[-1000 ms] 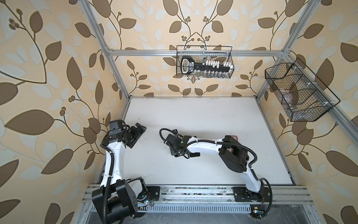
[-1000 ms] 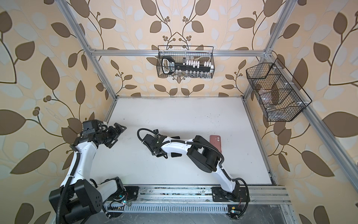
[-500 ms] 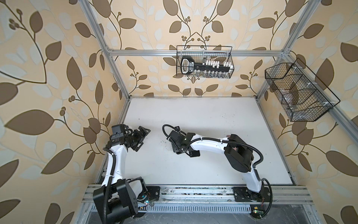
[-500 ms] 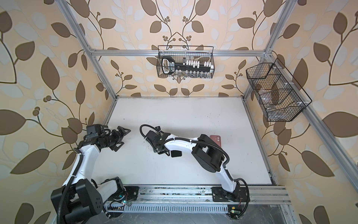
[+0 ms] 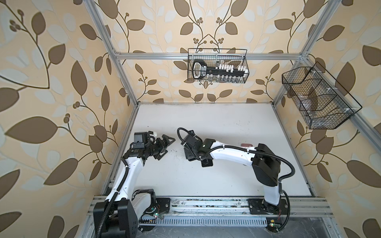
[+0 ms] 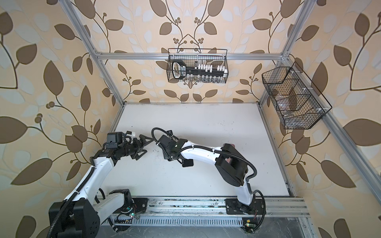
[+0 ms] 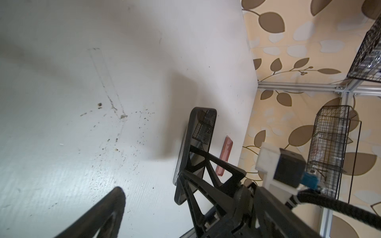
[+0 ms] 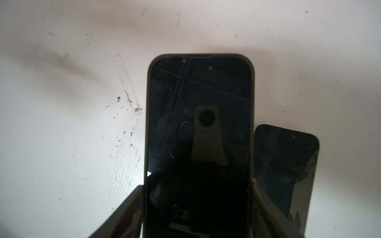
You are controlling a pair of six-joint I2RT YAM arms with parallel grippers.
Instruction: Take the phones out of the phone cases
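The phone (image 8: 199, 134), dark-screened and seated in its black phone case (image 8: 147, 123), sits left of the counter's (image 5: 226, 123) centre. It is clamped across its long sides by the right tool (image 8: 198, 185), screen toward the wrist camera. A second dark phone (image 8: 284, 164) lies on the counter just beside it, at about 4 o'clock in both top views. A pink case (image 5: 246, 144) lies flat, well apart at 3 o'clock, by the right arm's elbow. The left tool (image 5: 170, 146) is at 9 o'clock of the phone, jaws wide apart and empty, near but not touching.
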